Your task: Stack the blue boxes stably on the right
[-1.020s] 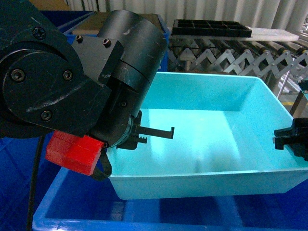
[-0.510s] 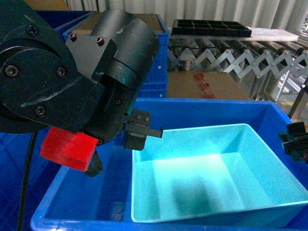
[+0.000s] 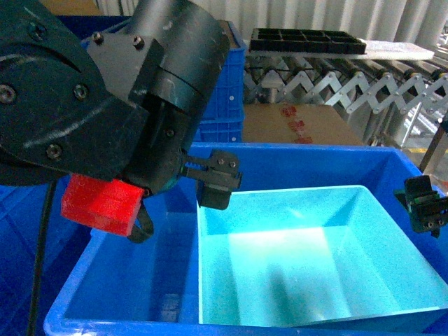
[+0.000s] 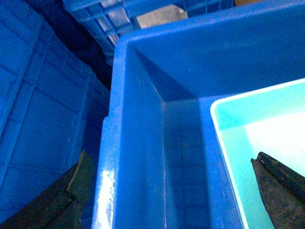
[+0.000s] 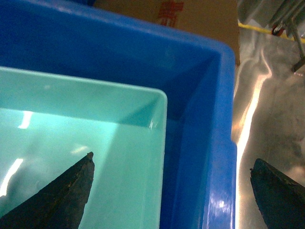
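One turquoise tub (image 3: 308, 259) sits inside royal-blue crate (image 3: 126, 280), toward its right side; near edge cut off by frame.
Left pincer (image 3: 213, 178) released, spread wide, hovering at tub's far-left corner; arm hides crate's left rim. Right pincer (image 3: 423, 203) released, partly cropped. Behind: cardboard box (image 3: 301, 124), roller conveyor (image 3: 350, 80).

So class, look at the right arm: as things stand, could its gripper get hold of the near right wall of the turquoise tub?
Probably yes. The right gripper is open, its fingers straddling the turquoise tub wall and the blue crate wall beside it. Nothing blocks the way, though the gap between tub and crate looks narrow.
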Motion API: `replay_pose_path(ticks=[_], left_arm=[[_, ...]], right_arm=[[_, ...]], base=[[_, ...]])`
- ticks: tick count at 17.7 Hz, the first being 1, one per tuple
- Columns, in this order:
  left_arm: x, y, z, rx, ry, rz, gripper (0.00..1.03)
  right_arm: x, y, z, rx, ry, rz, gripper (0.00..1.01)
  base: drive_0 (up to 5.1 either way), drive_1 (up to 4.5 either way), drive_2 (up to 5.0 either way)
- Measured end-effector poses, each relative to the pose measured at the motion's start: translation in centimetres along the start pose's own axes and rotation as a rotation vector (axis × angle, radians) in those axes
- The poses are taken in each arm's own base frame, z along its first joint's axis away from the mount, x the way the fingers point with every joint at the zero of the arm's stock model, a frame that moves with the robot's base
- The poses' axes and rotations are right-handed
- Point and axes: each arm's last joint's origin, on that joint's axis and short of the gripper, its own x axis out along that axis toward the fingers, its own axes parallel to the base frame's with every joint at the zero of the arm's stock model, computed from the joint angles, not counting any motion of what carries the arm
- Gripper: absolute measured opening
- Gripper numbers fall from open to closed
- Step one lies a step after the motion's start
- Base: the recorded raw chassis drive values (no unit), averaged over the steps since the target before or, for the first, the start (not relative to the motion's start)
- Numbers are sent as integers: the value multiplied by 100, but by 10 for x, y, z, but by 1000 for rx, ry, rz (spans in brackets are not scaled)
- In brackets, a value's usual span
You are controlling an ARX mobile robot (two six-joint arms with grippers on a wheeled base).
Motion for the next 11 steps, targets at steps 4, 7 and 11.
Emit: replay_pose_path(ticks=[4, 7, 11], left_arm=[[-23, 40, 44, -97, -168, -39, 98], [-67, 87, 43, -159, -227, -32, 98], [-160, 132, 58, -324, -410, -17, 98]], right_arm=[[-22, -5, 51, 23, -176, 21, 98], [-70, -18, 77, 82, -271, 40, 98], [-164, -35, 99, 146, -395, -30, 98]], base=[[0, 0, 0], [0, 0, 0], [0, 0, 0]])
